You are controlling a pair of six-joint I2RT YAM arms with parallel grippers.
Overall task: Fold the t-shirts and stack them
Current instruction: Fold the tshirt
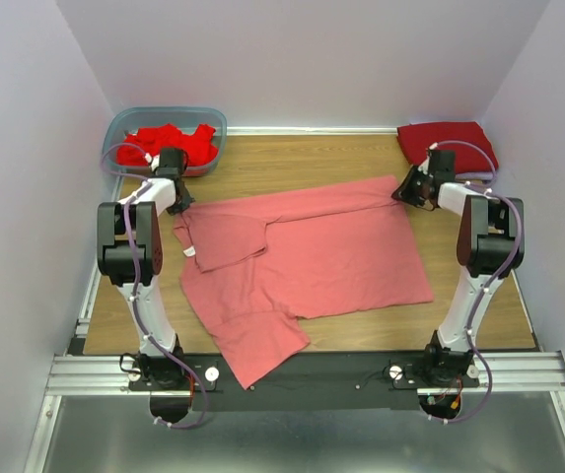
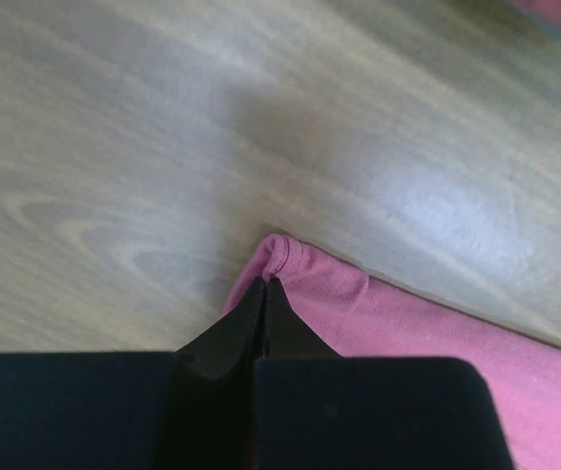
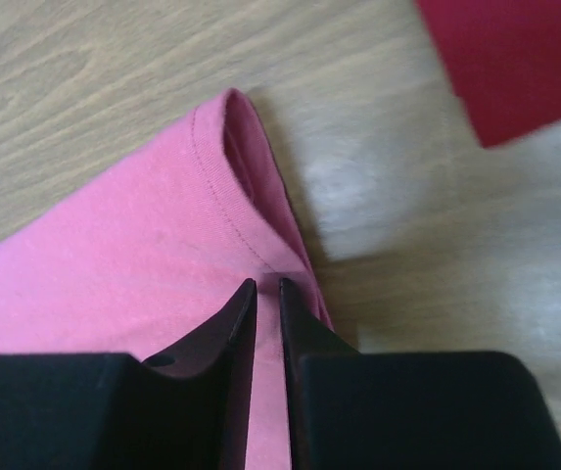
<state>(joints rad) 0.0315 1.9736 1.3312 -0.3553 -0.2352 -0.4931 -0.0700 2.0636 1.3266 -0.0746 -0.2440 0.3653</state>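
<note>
In the left wrist view the left claw (image 2: 263, 286) is pressed fully together with no gap, and a bunched corner of the pink t-shirt (image 2: 407, 338) sits right at its tips, the cloth running off toward 4 o'clock over the wooden table (image 2: 163, 147). In the right wrist view the right claw (image 3: 265, 286) is narrowed to a thin slit. Pink cloth shows in that slit and the stitched hem curls up toward 12 o'clock just past the tips, but I cannot tell whether the jaws actually bite the cloth. From above, the pink t-shirt lies spread flat between the two arms, one sleeve hanging toward the near edge at 7 o'clock and another part folded over at 9 o'clock. The left claw is at the shirt's 10 o'clock corner and the right claw at its 2 o'clock corner. Farther back, a plastic tub (image 1: 164, 114) holding bright red t-shirts (image 1: 174, 142) stands at the table's 11 o'clock, and a folded dark red t-shirt (image 1: 447, 141) lies at 1 o'clock, just beyond the right claw.
</note>
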